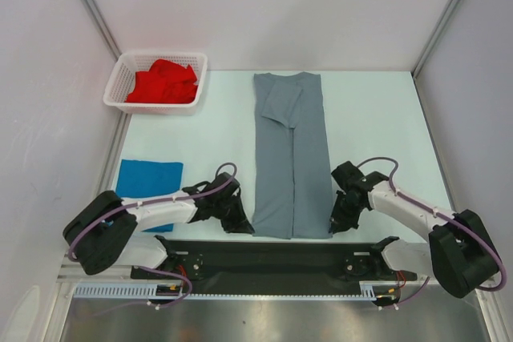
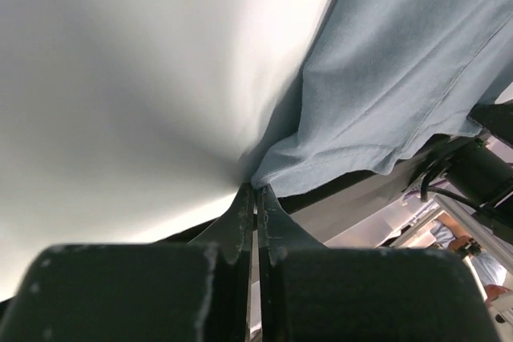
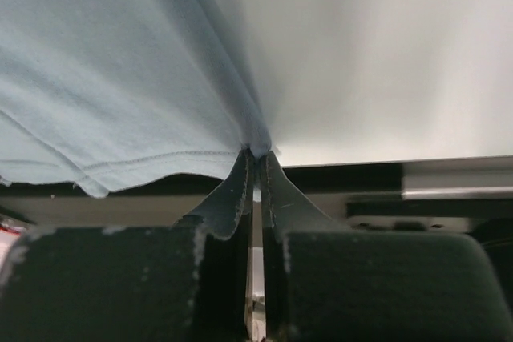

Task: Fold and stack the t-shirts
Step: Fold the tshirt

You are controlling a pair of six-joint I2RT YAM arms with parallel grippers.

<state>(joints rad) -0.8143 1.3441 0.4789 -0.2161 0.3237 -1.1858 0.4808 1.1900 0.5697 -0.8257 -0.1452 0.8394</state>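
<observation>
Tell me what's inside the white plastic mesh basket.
A crumpled red cloth t-shirt fills the white plastic mesh basket. Anything beneath the shirt is covered and cannot be seen.

Setting: robot lab cell. Evidence: white panel walls [image 1: 264, 6] ahead of left claw [image 1: 248, 228] and right claw [image 1: 335, 226]; black mounting rail [image 1: 272, 255] behind both.

Left end effector [image 2: 256, 191] pinched closed, right end effector [image 3: 255, 156] likewise, arms apparently angled inward

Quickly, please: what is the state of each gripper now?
Left gripper: closed on the grey t-shirt, at its near left corner.
Right gripper: closed on the same shirt, near right corner.
</observation>
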